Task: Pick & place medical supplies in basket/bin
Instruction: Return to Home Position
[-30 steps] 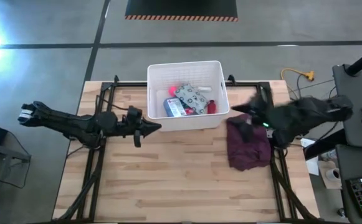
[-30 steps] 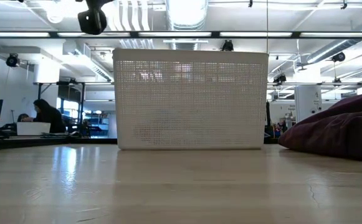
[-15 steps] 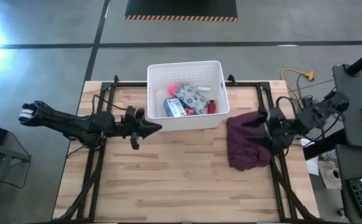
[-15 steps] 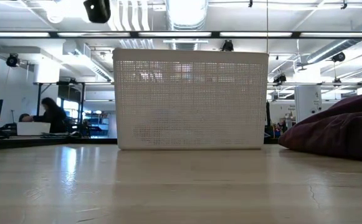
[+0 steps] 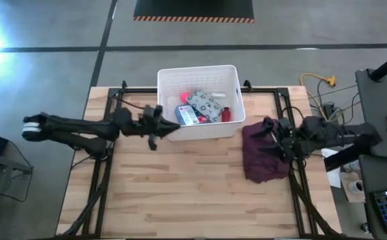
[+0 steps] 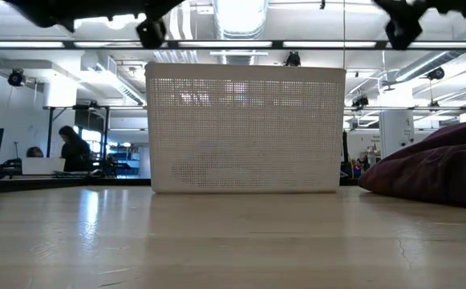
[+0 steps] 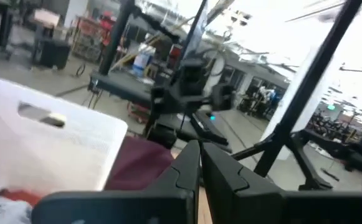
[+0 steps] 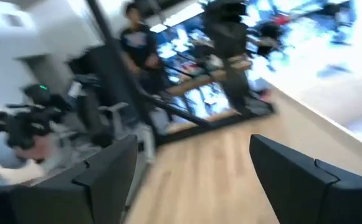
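The medical supplies (image 5: 203, 107) lie inside the white bin (image 5: 198, 69) at the far side of the surface (image 5: 193, 193). The left pincer (image 5: 169, 128) hangs over the bin's near left corner, pressed closed with nothing in it. The right pincer (image 5: 265, 137) hangs over the maroon cloth (image 5: 263, 167), spread wide and holding nothing. I think both arms only need to go home. If the left one dips, it could bump the bin and push it. The right one could catch the cloth and drag it.
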Controlling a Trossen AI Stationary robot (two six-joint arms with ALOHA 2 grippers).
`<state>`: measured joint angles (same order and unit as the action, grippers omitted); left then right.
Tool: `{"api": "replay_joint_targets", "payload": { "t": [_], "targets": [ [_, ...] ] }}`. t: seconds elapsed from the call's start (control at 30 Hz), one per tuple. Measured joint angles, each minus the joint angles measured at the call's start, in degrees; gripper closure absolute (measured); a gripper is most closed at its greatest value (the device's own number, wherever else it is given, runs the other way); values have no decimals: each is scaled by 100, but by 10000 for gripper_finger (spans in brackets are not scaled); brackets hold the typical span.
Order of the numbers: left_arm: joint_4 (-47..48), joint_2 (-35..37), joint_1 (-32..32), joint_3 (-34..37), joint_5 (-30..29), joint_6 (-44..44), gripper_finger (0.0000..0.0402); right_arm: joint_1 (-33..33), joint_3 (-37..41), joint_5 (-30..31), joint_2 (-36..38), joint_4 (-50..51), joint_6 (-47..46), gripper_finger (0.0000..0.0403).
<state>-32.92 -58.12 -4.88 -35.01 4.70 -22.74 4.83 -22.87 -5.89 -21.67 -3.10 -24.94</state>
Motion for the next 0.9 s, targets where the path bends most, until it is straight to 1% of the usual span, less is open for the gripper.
{"api": "replay_joint_targets", "payload": {
  "t": [0.07,0.13,0.23,0.33,0.37,0.47,0.53,0.6,0.63,0.67,0.7,0.77,0.8,0.87,0.9],
  "targets": [
    [109,501,-230,276,223,20,402,-328,7,-42,425,511,-37,102],
    [140,1064,-354,662,268,15,402,-512,17,-153,873,806,-32,100],
    [145,1969,-351,1333,249,-42,402,-573,50,-432,1492,993,102,97],
    [150,2807,-332,1970,226,-206,402,-574,53,-471,2076,1544,249,96],
    [145,3053,-331,2156,225,-235,402,-575,61,-450,2175,1817,260,97],
    [147,3726,-331,2681,228,-227,402,-576,59,-352,2140,2327,261,100],
    [139,4147,-333,3015,226,-211,402,-573,64,-92,2038,2376,261,101],
    [156,4604,-337,3388,178,-190,402,-573,124,235,2097,2377,288,101],
    [375,4824,-336,3443,104,-201,402,-576,163,410,2133,2368,370,100],
    [889,5058,-339,3365,19,-225,402,-576,200,510,2168,2234,450,99],
    [1417,5296,-340,3279,-77,-262,402,-572,231,532,2168,2056,516,97],
    [2323,5683,-347,3134,-82,-291,402,-573,246,541,2161,1830,594,95],
    [2615,5810,-345,3051,-89,-288,402,-573,297,548,2134,1727,584,94],
    [3042,5801,-353,2982,-118,-264,402,-572,472,550,2126,1591,500,92],
    [3062,5782,-355,2911,-199,-221,402,-573,595,569,2152,1485,480,92]
  ]
}}
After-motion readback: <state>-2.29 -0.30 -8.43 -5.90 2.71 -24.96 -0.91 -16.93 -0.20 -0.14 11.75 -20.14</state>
